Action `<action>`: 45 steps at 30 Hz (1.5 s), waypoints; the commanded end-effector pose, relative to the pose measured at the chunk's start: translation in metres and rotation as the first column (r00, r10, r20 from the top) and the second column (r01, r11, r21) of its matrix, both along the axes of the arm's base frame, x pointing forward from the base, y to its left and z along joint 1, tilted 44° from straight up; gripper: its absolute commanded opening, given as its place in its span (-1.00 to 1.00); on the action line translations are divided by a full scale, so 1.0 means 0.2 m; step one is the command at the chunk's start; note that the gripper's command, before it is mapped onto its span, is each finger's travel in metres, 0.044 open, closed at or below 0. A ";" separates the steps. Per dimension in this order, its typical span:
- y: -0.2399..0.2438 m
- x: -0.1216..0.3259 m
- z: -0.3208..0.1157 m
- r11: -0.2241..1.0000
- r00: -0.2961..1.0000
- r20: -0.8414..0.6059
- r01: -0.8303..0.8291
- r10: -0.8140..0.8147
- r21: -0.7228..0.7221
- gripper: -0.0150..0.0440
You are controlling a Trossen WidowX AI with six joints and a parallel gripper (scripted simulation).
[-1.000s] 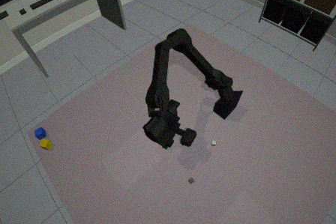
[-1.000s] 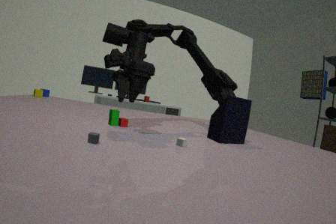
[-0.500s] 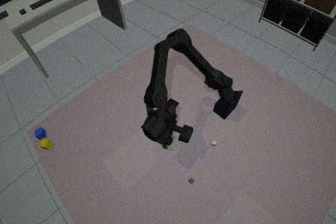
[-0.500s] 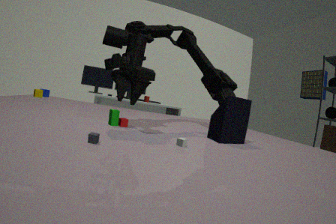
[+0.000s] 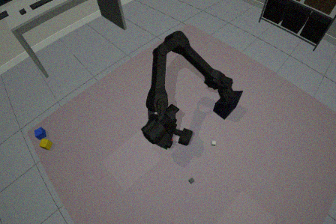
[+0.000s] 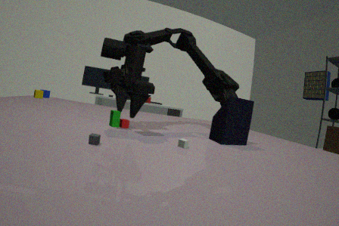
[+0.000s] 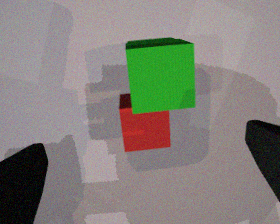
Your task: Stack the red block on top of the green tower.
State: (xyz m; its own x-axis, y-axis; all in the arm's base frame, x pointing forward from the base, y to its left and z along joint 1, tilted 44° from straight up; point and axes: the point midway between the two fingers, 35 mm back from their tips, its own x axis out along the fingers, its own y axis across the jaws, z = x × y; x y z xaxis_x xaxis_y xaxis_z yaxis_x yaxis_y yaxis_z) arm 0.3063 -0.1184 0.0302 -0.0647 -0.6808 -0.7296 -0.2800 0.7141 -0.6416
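The green tower stands upright on the pink mat. The red block sits low on the mat right beside the tower, lower in the wrist view and partly covered there by the tower's top. I cannot tell whether they touch. My gripper is wide open and empty, pointing down. Its fingertips hang above the red block, near the height of the tower's top. In the wrist view, one finger is at each side, with both objects between them in the picture. In the top view the arm hides nearly all of both.
A dark grey cube and a small white cube lie on the mat. A blue cube and a yellow cube lie far off at the mat's corner.
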 end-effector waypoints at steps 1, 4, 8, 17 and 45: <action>-0.03 -0.01 -0.03 1.000 1.000 -0.008 0.000 0.000 -0.005 1.00; -0.05 -0.01 -0.04 1.000 1.000 -0.008 0.000 0.000 -0.005 1.00; -0.07 -0.01 -0.07 1.000 1.000 -0.008 0.000 0.000 -0.005 1.00; -0.11 -0.02 -0.10 1.000 1.000 -0.008 0.000 0.000 -0.007 1.00; -0.11 -0.02 -0.10 1.000 1.000 -0.008 0.000 0.000 -0.006 -0.16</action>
State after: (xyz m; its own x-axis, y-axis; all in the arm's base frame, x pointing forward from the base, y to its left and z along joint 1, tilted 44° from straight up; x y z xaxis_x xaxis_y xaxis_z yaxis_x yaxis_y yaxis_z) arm 0.3024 -0.1391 0.0093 -0.0707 -0.6822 -0.7277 -0.2812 0.7136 -0.6417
